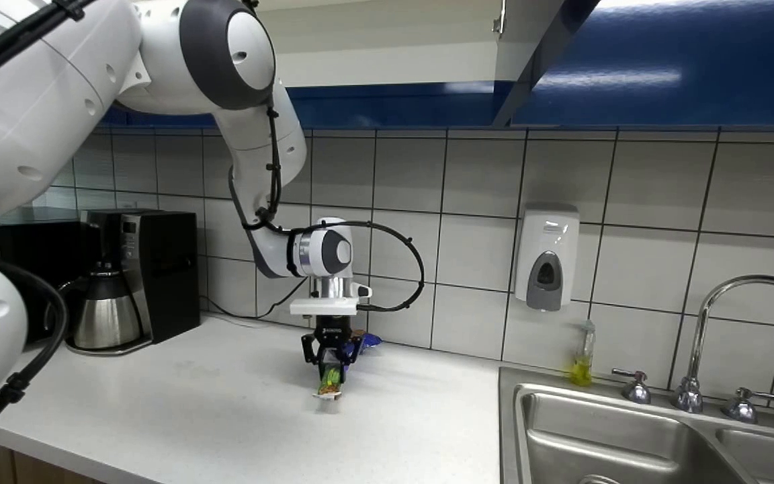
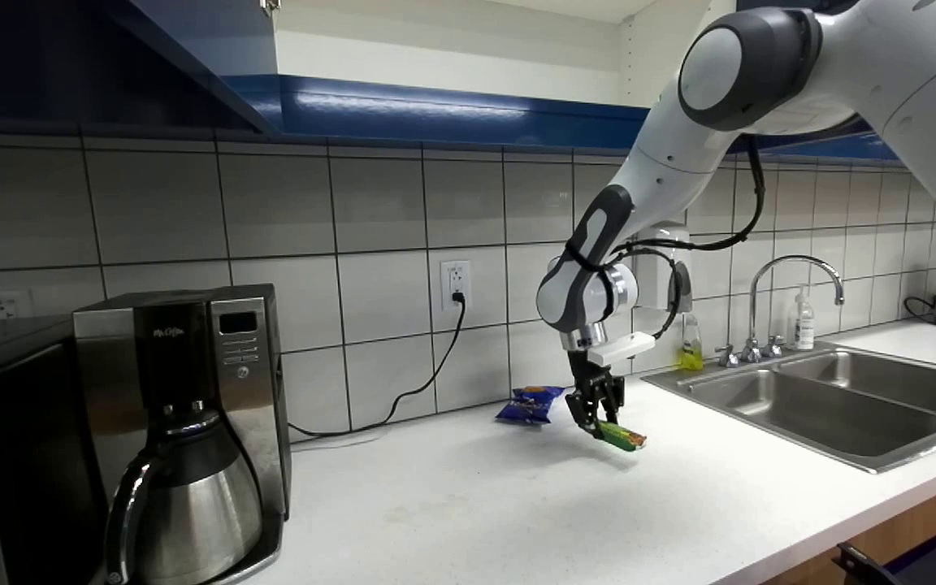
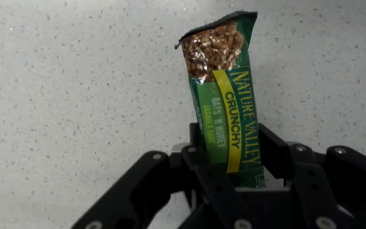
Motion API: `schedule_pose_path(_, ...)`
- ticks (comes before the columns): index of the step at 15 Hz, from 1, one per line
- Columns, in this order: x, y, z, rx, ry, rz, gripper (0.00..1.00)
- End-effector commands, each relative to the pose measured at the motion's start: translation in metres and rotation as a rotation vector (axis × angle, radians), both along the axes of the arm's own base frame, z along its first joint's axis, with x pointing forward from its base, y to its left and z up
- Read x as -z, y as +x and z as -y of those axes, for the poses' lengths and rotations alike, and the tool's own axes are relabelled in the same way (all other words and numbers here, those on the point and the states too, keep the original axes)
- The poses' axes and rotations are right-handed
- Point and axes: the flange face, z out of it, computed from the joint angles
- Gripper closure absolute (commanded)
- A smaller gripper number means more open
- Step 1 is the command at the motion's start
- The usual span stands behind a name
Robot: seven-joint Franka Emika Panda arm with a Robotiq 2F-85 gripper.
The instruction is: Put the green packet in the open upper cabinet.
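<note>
The green packet is a granola bar wrapper, seen in both exterior views (image 1: 330, 382) (image 2: 622, 437) and in the wrist view (image 3: 224, 108). My gripper (image 1: 332, 370) (image 2: 600, 424) (image 3: 229, 135) is shut on it, with one finger against each long side near one end. The packet tilts, its free end pointing away from the fingers. A shadow beneath suggests it is slightly above the counter. The open upper cabinet (image 1: 387, 62) (image 2: 444, 49) is above and behind the gripper, with a pale inside and blue bottom edge; its upper part is cut off in both views.
A blue packet (image 2: 530, 405) lies on the white counter (image 2: 435, 504) by the tiled wall. A coffee maker (image 2: 244, 390) and a cord (image 2: 403, 398) stand to one side. A steel sink (image 1: 521, 430) with tap is opposite. The open cabinet door (image 1: 538, 50) sticks outward.
</note>
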Motion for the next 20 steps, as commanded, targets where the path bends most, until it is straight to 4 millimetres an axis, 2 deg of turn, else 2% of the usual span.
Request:
schedule_pose_path(1,-0.029,-0.012,0.0,0.162,-0.006,0.008,0.81)
schedule_pose_path(6,-0.045,-0.031,0.005,0.248,-0.03,0.018,0.81)
schedule_pose_path(9,-0.05,-0.051,0.01,0.267,-0.033,0.007,0.81)
schedule_pose_path(14,-0.059,-0.099,0.019,0.273,-0.036,-0.021,0.81)
schedule_pose_path(20,-0.071,-0.168,0.028,0.28,-0.034,-0.066,0.81)
